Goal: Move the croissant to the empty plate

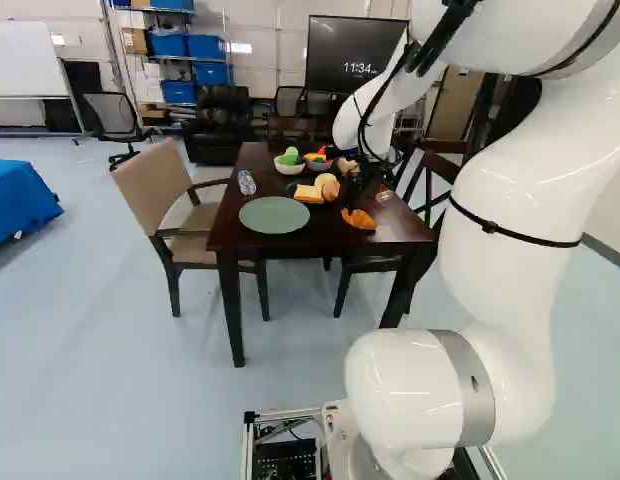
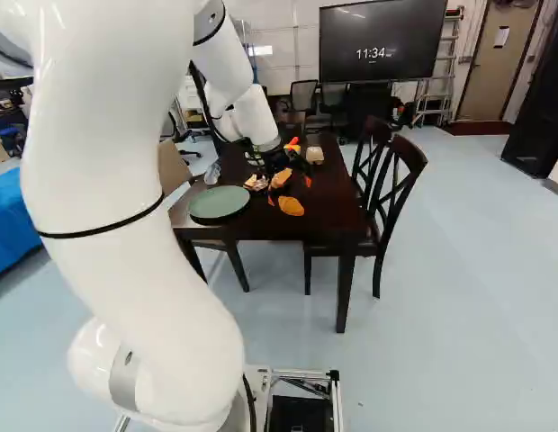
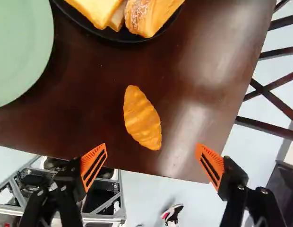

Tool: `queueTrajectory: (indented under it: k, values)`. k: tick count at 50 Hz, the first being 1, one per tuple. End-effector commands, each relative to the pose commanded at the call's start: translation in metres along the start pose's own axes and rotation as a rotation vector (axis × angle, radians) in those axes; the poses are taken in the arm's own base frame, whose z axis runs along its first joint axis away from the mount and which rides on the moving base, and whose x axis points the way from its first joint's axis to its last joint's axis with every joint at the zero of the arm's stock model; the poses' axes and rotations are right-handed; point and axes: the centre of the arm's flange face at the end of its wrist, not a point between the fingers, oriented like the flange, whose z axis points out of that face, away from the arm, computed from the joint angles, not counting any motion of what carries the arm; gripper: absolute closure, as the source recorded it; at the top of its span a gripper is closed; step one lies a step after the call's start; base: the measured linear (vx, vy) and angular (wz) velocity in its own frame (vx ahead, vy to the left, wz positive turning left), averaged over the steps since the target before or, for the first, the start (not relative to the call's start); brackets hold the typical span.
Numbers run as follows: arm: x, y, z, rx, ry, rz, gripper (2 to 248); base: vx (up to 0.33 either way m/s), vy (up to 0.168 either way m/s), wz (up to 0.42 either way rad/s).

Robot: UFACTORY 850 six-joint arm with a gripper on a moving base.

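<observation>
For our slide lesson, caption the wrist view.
Open gripper above a dark table, with a lone croissant just ahead, near a green plate and a black plate of bread.

"11:34" on the screen (image 2: 382, 34)

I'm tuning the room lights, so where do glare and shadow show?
Wrist view: pale glare streaks the tabletop beside the croissant, and a soft shadow edges the green plate. Left base view: bright highlights on the white arm. Right base view: highlights there too.
</observation>
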Motion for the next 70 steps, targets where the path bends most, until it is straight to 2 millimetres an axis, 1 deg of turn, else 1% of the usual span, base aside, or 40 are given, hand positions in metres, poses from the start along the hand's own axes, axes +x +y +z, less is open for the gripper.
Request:
queueTrajectory:
  k: [15,36,57,70]
  values:
    - [0.0,0.0,0.0,0.0,0.0,-0.158,3,0.0,0.0,0.0]
    - [0.0001,-0.0002,0.0,0.002,0.001,-0.153,3,0.0,0.0,0.0]
    - [0.0012,-0.0029,0.0,0.033,0.013,-0.098,3,0.0,0.0,0.0]
    - [0.0052,0.002,0.0029,0.052,0.022,-0.05,3,0.0,0.0,0.0]
